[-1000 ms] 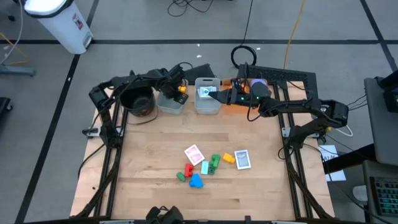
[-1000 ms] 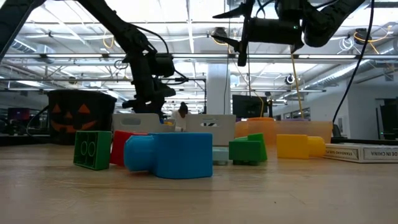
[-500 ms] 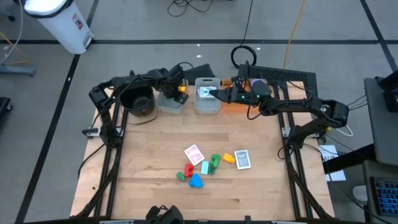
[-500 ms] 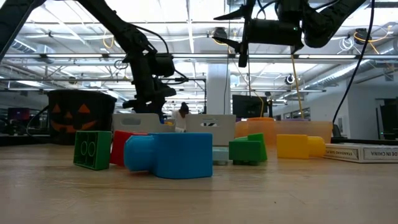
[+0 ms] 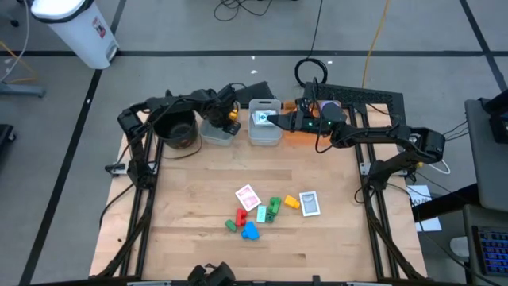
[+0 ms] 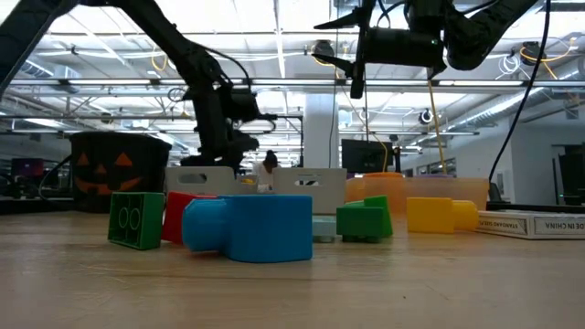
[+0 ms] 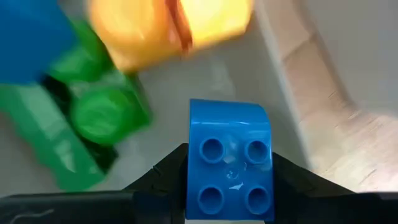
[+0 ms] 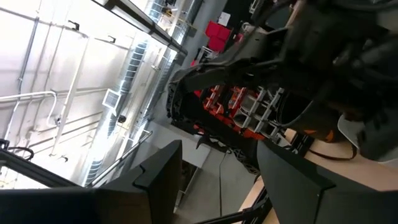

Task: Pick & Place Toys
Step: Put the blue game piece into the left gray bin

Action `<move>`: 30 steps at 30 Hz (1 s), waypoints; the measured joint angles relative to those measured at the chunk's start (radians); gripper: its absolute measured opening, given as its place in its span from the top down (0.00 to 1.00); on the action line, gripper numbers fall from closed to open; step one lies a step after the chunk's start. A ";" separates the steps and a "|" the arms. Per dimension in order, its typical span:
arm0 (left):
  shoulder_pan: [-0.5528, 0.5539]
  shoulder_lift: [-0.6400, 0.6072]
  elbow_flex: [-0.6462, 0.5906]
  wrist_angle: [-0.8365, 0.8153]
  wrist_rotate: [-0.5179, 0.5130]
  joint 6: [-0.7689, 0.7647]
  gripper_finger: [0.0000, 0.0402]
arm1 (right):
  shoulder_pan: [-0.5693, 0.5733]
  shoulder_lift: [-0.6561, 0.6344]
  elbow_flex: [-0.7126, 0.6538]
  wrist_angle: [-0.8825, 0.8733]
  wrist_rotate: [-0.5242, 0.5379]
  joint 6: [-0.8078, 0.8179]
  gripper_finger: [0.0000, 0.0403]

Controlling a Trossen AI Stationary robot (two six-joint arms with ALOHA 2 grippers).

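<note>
- The worktop (image 5: 198,191) fills the centre of the high view.
- The left arm reaches to the upper left; its left gripper (image 5: 228,112), over a clear bin (image 5: 216,132), clamps a blue block (image 7: 230,163).
- The right arm stretches leftward at upper centre; its right gripper (image 5: 274,121) hangs parted, holding nothing, over another bin (image 5: 264,127).
- Loose toys (image 5: 266,210) lie at lower centre.

Both arms are matte black, built of slim tubular links with bulkier joint housings. The orange-yellow patch near the left arm's wrist is toy blocks in the bin; the right arm (image 5: 373,135) shows small green lights and trailing black cables along its links.
</note>
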 joint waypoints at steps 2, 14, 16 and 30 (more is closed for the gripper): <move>0.000 0.024 0.000 -0.008 0.011 -0.005 0.63 | 0.000 0.000 0.000 0.000 0.000 0.012 0.50; 0.004 0.045 0.001 -0.020 -0.022 -0.002 0.63 | 0.000 0.000 0.000 0.000 -0.023 0.021 0.50; 0.004 0.045 0.000 -0.022 -0.021 0.000 0.63 | 0.000 0.000 0.000 0.000 -0.024 0.018 0.50; 0.006 -0.003 -0.002 -0.010 -0.014 -0.001 0.50 | 0.000 0.000 0.000 0.000 -0.024 0.001 0.50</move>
